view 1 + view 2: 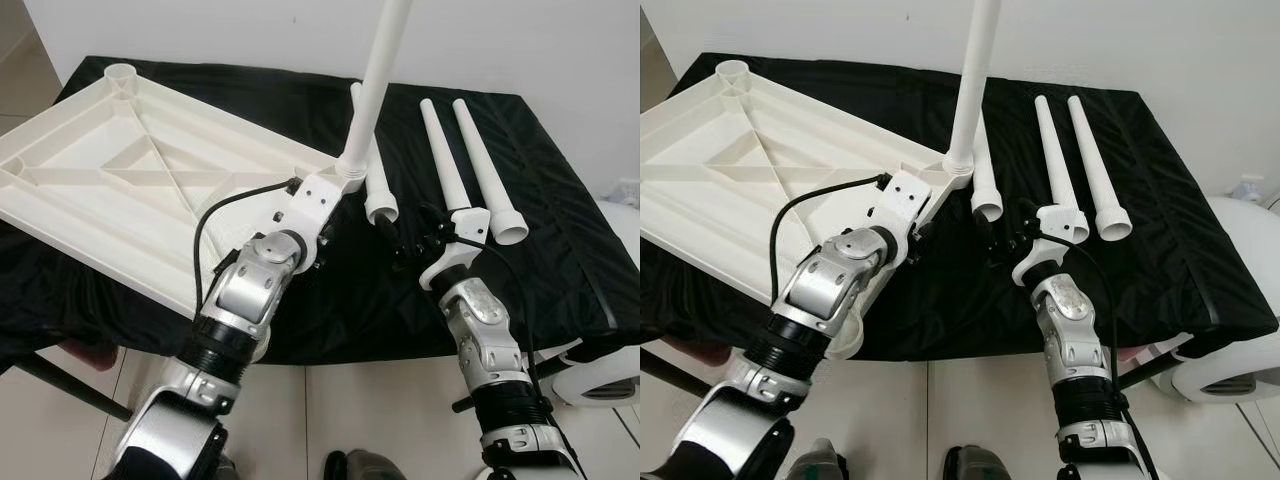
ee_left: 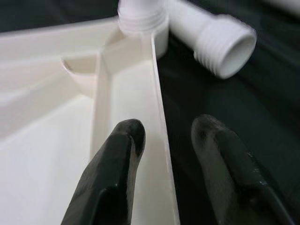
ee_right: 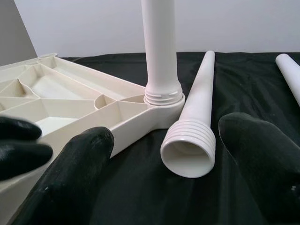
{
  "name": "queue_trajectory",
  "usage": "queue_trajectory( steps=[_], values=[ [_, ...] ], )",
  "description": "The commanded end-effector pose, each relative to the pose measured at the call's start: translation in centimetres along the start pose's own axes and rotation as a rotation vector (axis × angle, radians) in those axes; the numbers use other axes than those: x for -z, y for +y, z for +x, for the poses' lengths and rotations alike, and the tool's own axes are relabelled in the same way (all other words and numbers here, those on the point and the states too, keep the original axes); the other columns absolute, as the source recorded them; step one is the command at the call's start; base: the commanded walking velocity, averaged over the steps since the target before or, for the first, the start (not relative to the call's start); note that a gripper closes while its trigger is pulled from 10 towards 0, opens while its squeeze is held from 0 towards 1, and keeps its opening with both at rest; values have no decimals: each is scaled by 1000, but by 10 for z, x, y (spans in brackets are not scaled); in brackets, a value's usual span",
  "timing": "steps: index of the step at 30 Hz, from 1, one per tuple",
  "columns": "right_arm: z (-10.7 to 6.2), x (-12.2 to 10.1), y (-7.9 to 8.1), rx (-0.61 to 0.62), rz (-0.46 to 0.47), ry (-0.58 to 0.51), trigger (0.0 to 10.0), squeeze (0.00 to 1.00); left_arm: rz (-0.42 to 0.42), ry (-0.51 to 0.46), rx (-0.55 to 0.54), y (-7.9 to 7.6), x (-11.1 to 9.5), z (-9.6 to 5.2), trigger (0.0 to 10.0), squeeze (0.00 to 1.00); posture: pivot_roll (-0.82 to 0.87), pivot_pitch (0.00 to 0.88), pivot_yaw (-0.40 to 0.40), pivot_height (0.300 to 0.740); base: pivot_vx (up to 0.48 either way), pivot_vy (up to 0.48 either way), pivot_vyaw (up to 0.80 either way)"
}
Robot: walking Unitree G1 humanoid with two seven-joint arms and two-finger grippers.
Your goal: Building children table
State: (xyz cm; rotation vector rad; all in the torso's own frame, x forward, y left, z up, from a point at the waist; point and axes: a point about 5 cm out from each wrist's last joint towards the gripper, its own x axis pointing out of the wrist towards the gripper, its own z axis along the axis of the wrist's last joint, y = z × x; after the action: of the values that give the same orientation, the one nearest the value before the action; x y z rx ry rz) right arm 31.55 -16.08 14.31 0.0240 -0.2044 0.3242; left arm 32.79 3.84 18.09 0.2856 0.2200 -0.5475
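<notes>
White ribbed plastic table panel (image 1: 110, 170) is laid upside down on the black-draped tabletop (image 1: 560, 210) so its sockets face up. One white leg (image 1: 375, 90) is already stood in a corner. Its rim is straddled by the left tool (image 2: 164, 140), fingers apart, presumably for steadying. The right tool (image 3: 168, 154) is spread around a loose threaded leg (image 3: 194, 122).

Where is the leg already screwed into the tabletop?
The upright leg stands in the far right corner socket of the upturned tabletop, beside the left pincer.
</notes>
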Motion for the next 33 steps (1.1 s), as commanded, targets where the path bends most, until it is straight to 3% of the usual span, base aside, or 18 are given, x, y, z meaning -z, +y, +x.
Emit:
queue_trajectory(
  steps=[1,5,9,16,26,33],
  values=[
    [3,0,-3,41,-3,-3,10000,0,23,-52,170,-12,-6,-7,10000,0,15,52,-62,740,0,0,0],
    [15,2,-5,120,9,8,10000,0,36,-118,262,-15,-10,-24,10000,0,20,53,-63,740,0,0,0],
    [21,3,-5,147,22,14,10000,0,29,-124,279,-16,-9,-28,10000,0,26,51,-67,740,0,0,0],
    [49,0,3,203,49,26,10000,0,66,-132,357,-28,-2,-42,10000,0,56,56,-85,740,0,0,0],
    [72,-3,9,240,75,65,10000,0,87,-130,352,-27,-1,-48,10000,0,63,63,-95,740,0,0,0],
    [85,3,13,332,90,161,10000,0,93,-134,352,-24,-1,-58,10000,0,76,64,-104,740,0,0,0]
  ],
)
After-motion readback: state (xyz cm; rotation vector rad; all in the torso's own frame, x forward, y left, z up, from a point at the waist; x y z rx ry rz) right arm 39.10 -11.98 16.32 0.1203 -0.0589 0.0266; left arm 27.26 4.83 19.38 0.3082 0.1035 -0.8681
